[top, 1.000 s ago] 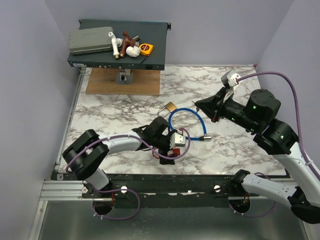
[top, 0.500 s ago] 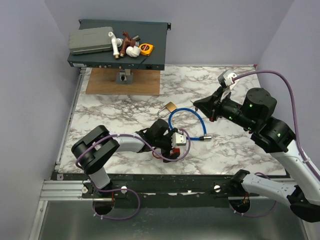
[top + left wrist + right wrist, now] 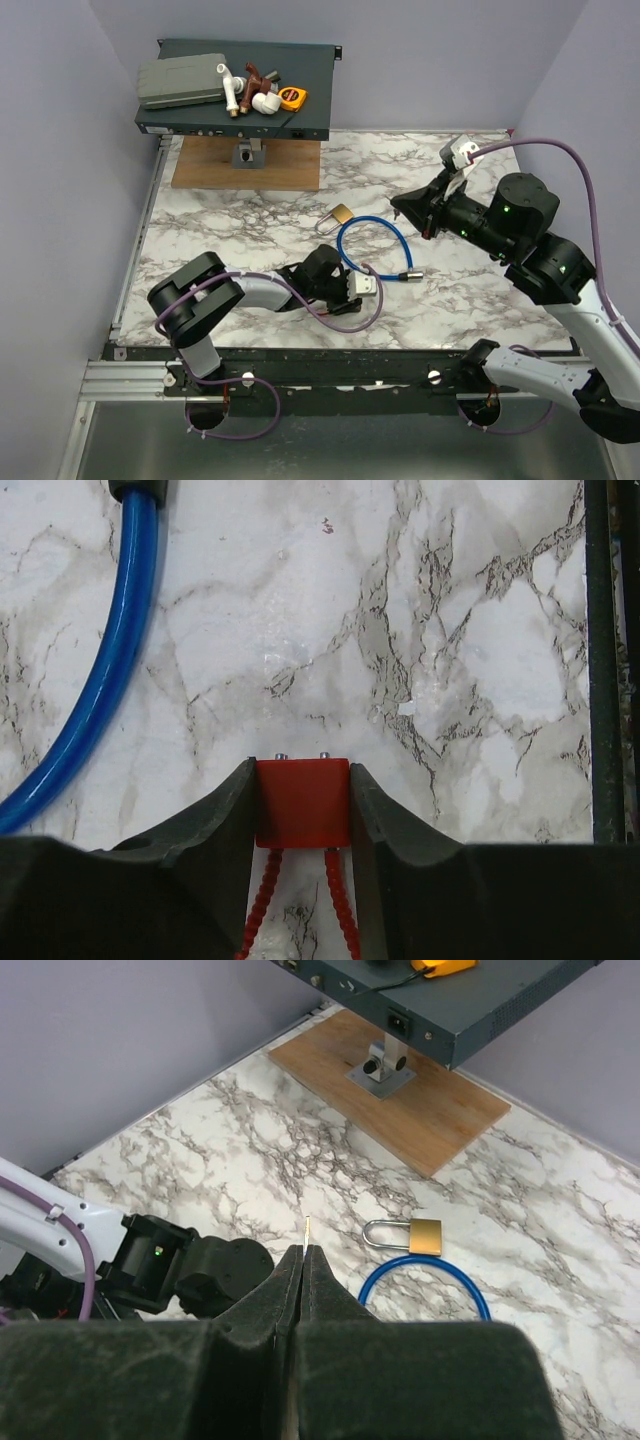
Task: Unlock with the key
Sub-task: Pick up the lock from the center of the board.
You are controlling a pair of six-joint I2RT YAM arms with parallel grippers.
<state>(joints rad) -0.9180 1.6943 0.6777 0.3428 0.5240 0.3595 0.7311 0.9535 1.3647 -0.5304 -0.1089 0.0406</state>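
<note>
We see a tabletop with a white-and-grey marble pattern, smooth and with a soft sheen. The padlock has a satin brass-coloured body and a bright, polished metal shackle. Just beside the padlock, the cable lock has a smooth, glossy blue plastic sheath. On the arms' side of the padlock, a small lock shows a matt red plastic body with two tiny metal pins. Its cord is red and knobbly; we cannot tell if it is beaded or braided. The fingers of the left gripper are matt black and faintly grainy. Beyond the padlock lies a matt, bare-wood board under a dark painted metal case.
</note>
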